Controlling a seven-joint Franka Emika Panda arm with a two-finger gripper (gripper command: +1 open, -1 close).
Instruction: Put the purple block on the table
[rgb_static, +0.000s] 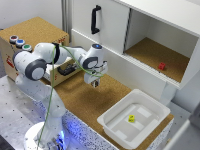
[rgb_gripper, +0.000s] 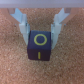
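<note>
My gripper (rgb_static: 94, 83) hangs low over the table (rgb_static: 87, 102), toward its back edge. Through the wrist camera, my fingers (rgb_gripper: 21, 25) stand spread either side of the purple block (rgb_gripper: 39, 46), which they hold clear of the cork.

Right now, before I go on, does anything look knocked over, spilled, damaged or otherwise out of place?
Nothing stands out. The purple block sits squarely between the fingers of the tool, over the table. The yellow block lies in the white tray, and the red block rests on the cabinet shelf. No spills or damage show.
</note>
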